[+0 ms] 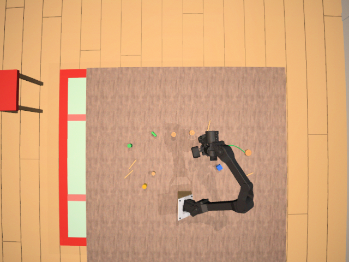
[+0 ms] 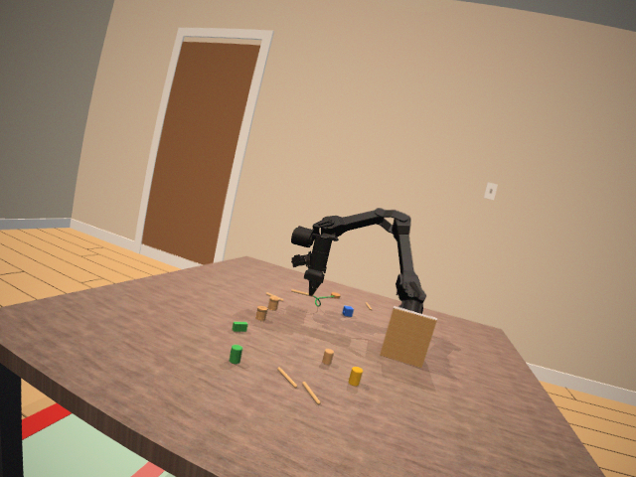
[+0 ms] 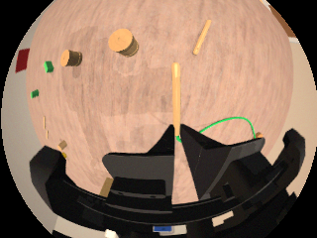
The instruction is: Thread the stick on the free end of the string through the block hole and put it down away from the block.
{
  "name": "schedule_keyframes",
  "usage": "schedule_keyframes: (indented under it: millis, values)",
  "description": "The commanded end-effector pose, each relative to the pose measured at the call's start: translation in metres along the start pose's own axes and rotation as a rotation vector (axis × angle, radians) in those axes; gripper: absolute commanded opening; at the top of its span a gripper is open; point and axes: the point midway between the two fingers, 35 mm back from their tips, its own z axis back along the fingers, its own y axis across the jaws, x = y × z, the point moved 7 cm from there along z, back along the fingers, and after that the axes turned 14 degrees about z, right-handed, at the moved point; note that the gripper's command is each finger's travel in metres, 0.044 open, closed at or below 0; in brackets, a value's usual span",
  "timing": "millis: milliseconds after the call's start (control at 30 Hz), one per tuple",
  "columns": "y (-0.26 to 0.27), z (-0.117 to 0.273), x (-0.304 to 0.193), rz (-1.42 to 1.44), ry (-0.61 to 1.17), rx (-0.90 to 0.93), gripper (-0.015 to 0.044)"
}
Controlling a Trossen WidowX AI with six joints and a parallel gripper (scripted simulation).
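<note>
My gripper (image 2: 311,294) (image 3: 176,127) is shut on the stick (image 2: 299,291) (image 3: 176,94) at its string end, above the table. The stick points away from the fingers, near level; the arm hides it in the top view. The green string (image 1: 236,146) (image 2: 318,301) (image 3: 233,119) hangs in a loop and runs to the button (image 1: 248,152) (image 2: 335,295). Two wooden round blocks, one (image 1: 192,132) (image 2: 273,303) (image 3: 123,42) nearer and another (image 1: 173,134) (image 2: 261,313) (image 3: 71,58) farther left, stand apart from the stick. I cannot make out the hole in either.
A loose stick (image 1: 209,124) (image 3: 202,37) lies beyond the nearer round block. A blue cube (image 1: 219,167) (image 2: 347,311) lies near the arm. A green block (image 1: 153,134), green cylinder (image 1: 129,146), yellow cylinder (image 1: 144,186) and small wooden cylinder (image 1: 153,173) stand left. A board (image 2: 408,336) stands by the base.
</note>
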Motion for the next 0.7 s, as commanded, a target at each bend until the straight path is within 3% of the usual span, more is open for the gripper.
schedule_keyframes:
  millis: [0,667]
  values:
    - [-0.004,0.001,-0.001,-0.141,-0.002,-0.001,0.0]
    - [-0.02,0.001,-0.006,-0.888,-0.004,-0.001,0.0]
